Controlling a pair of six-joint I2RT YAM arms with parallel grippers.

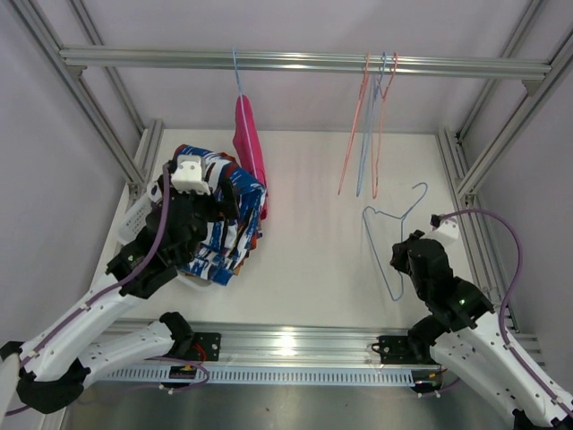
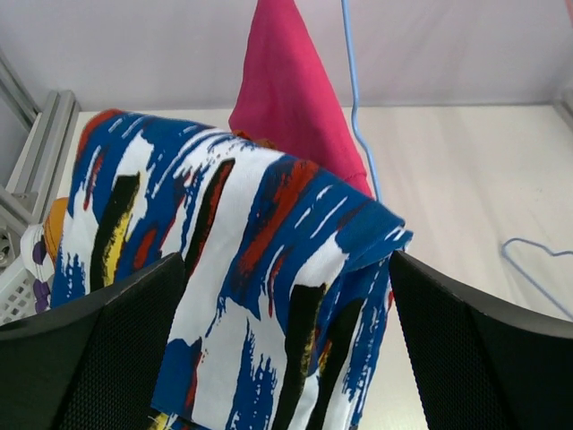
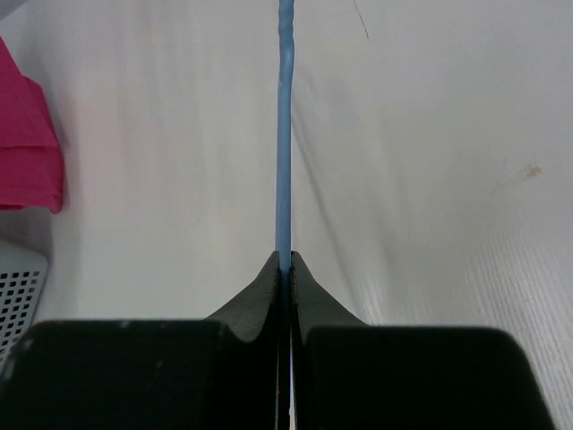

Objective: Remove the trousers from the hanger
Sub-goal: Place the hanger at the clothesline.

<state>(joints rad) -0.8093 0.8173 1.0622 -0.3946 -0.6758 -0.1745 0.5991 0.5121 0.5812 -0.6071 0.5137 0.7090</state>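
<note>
Left end effector: fingers spread wide and gripping nothing. The blue-white-red patterned trousers lie loose between and ahead of them.
Right end effector: pinched shut on the wire of an empty blue hanger, held above the tabletop on the right side.
Patterned trousers: on no hanger, heaped on a pile at the left of the tabletop, on top of a white basket.
Pink trousers: folded over a loaded hanger that hooks on the rail, just behind the pile.
Handling: I judge the cloth light, limp and not fragile, and likely to slide freely over thin wire. I would pinch both layers at the hanging lower edge.
Room: the middle of the tabletop is open. The aluminium frame crowds my left side, and three bare hangers hang well to the right.
</note>
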